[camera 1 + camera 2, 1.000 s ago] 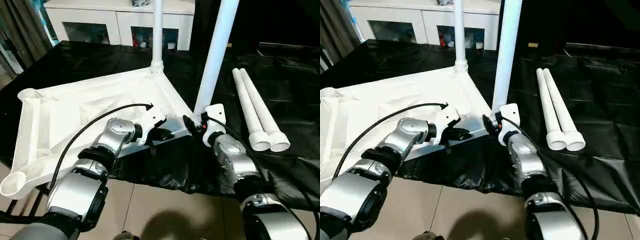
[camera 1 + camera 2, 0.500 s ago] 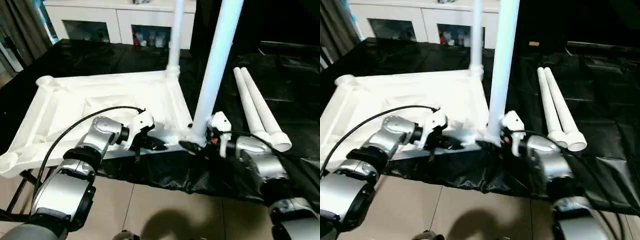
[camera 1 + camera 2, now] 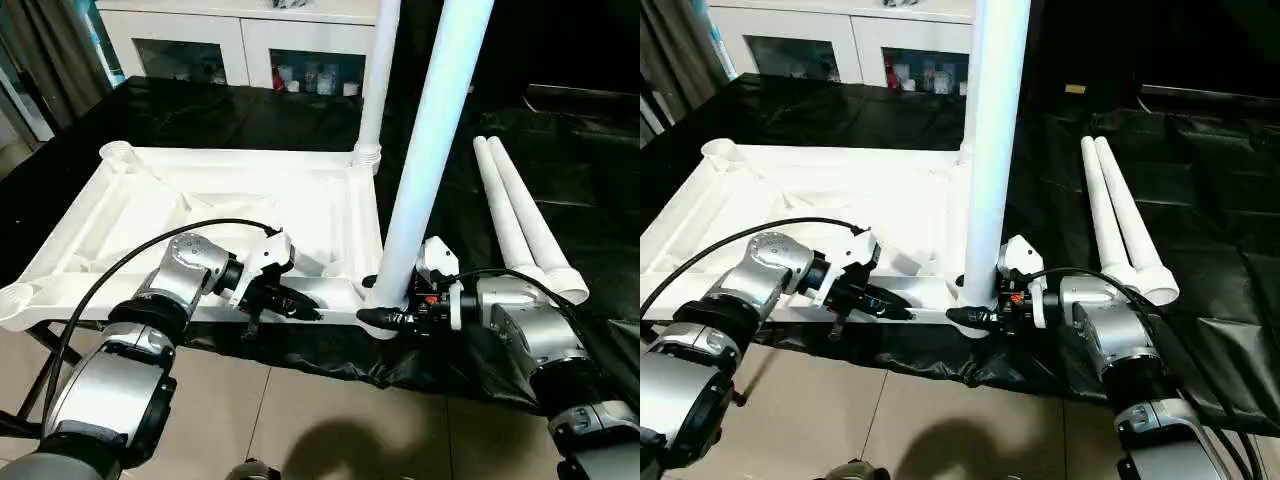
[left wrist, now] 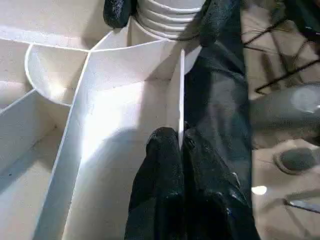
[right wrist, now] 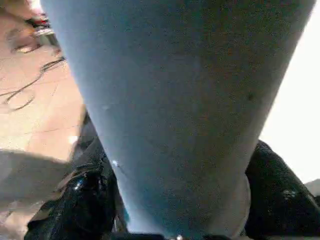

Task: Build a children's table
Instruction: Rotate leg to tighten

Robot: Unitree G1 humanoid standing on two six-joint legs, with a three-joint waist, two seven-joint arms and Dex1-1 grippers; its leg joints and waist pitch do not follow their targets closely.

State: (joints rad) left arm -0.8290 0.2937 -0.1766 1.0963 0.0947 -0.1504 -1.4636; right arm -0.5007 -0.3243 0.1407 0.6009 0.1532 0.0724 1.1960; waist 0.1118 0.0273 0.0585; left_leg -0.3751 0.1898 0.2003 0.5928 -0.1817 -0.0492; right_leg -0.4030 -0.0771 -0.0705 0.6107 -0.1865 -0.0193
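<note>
Left gripper, head views: fingers pressed together on the near rim of the children's table, just left of the near-right corner socket. Right gripper at that same corner, its two fingers clasped around the base of an upright leg standing in the socket. Table lies upside down on the black-sheeted work table, ribbed underside up, its near edge overhanging the work table's front edge. Legs counted: four. Two upright in sockets, the near-right one in the right gripper and a far-right leg at the back corner; two loose legs lying side by side on the black sheet, touching each other, to the right of the table and apart from both grippers. Two sockets on the table's left side, far-left and near-left, hold nothing. White cabinet with glass doors behind the work table; small items inside, too small to identify. Left wrist view: both black fingers nipped on the thin rim wall, one on each side; ridged leg base seated in the socket beyond, the right gripper's fingertips flanking it. Right wrist view: leg shaft close up between the two fingers, fingers against it on either side.
</note>
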